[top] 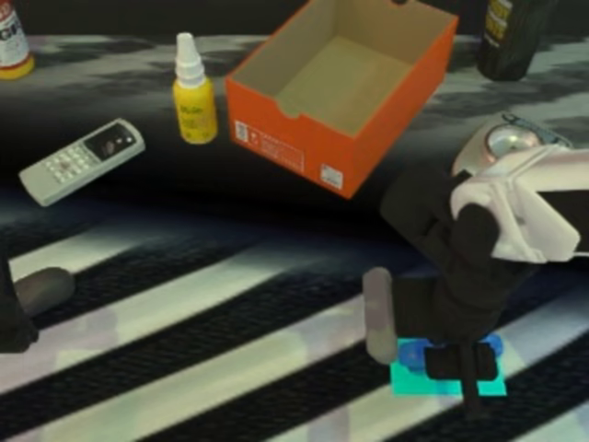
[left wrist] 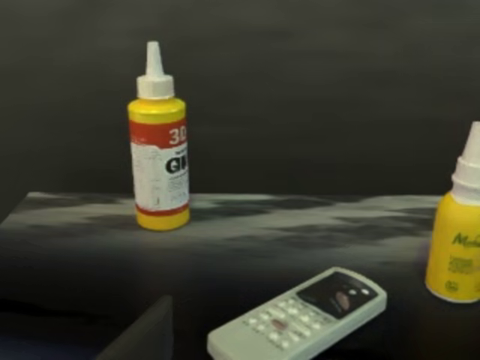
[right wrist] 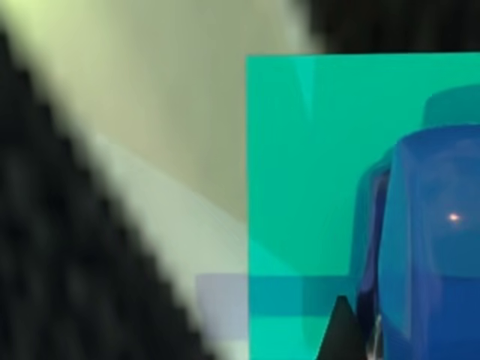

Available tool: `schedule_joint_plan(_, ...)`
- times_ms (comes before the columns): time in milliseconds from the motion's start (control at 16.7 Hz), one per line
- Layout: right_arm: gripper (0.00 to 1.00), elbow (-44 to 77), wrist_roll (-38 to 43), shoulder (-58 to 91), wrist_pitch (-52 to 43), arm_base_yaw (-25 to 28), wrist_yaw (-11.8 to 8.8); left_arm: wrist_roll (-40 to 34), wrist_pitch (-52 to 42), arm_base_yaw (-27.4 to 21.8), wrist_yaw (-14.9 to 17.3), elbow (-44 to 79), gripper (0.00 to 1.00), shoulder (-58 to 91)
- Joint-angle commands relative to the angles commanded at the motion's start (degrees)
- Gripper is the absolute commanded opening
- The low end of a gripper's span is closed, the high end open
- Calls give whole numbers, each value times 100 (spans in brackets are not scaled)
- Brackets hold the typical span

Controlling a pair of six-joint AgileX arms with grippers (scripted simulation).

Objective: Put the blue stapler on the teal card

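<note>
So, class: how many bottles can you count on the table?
3: a yellow dropper bottle left of the orange box, a red-banded glue bottle far left, a dark bottle far right. Others may lie outside view.

Dim scene, blurred right wrist close-up

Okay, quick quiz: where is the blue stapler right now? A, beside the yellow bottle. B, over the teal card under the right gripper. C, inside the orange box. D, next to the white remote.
B: in the top view the blue stapler lies across the teal card beneath the right gripper, far from the orange box.
</note>
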Motion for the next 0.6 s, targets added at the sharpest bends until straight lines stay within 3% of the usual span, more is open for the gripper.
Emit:
schedule_joint_plan(240,0,-28,-1,17,36,1,1,0,0,0,0,0,100,0)
schedule_joint_plan(600,45,-28,-1,17,36,1,1,0,0,0,0,0,100,0)
